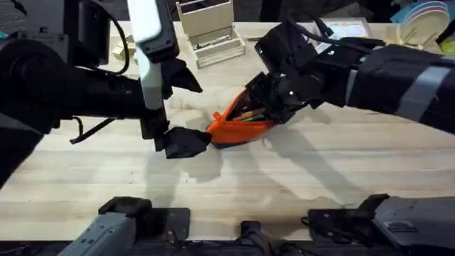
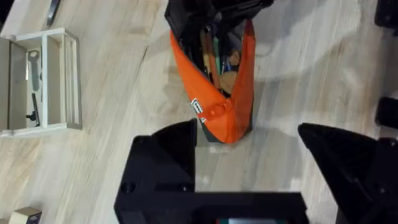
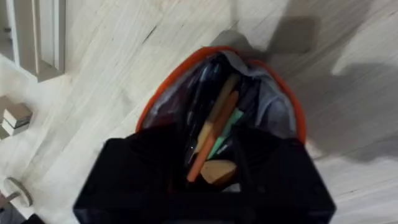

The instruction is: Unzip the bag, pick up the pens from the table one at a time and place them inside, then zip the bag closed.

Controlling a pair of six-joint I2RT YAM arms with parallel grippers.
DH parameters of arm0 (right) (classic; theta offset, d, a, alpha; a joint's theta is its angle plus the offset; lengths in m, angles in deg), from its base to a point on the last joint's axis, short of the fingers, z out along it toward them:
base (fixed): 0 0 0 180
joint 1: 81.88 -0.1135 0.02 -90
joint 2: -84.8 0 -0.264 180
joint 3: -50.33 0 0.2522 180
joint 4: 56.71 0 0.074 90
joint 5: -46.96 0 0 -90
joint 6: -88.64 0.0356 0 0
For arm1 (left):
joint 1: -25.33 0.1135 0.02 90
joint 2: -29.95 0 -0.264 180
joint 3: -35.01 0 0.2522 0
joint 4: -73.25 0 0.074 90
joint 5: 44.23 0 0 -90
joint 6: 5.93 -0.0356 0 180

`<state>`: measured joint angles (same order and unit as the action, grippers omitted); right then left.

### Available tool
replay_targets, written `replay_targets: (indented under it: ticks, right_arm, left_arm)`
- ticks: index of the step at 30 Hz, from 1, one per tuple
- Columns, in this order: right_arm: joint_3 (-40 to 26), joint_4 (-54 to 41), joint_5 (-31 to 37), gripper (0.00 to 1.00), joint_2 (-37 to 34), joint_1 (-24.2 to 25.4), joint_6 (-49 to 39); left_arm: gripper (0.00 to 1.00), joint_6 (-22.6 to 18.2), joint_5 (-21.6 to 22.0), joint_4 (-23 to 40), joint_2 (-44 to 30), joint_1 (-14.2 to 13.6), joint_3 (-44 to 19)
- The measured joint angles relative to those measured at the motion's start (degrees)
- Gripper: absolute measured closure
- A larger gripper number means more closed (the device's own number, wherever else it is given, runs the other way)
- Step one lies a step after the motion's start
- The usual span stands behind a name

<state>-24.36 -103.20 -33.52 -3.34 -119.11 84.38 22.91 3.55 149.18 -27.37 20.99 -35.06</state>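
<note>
small white label on bag (image 2: pixel 198 106), print too small to read, no other text

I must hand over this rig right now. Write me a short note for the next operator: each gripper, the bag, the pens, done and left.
Left gripper: open, at the closed end of the bag, not gripping it.
Right gripper: at the bag's open end; half open; whether it is opening or closing cannot be judged.
Bag: lying on the table, unzipped, mouth wide.
Pens: several inside the bag.
Done: unzipping, pens loaded.
Left: check for stray pens, then zip the bag closed.
</note>
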Motion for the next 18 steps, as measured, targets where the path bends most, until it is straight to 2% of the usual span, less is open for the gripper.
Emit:
replay_targets:
  ticks: [2,4,5,6,18]
  right_arm:
    - [0.0,0.0,-0.1,0.413,0.0,0.0,0.1]
    - [0.0,0.0,-0.1,0.215,0.0,0.0,0.2]
    - [0.0,0.0,-0.1,0.071,0.0,0.0,0.1]
    - [0.0,0.1,-0.2,0.023,0.0,0.0,0.1]
    - [0.0,0.1,-0.1,0.004,0.0,0.0,-0.9]
  left_arm:
    - [0.007,0.0,0.0,0.0,0.0,0.0,0.0]
    - [0.007,0.0,0.0,0.0,0.0,0.0,0.0]
    - [0.007,0.0,0.0,0.0,0.0,0.0,0.0]
    - [0.007,0.0,0.0,0.0,0.0,0.0,0.0]
    - [0.007,0.0,0.0,0.0,0.0,0.0,0.0]
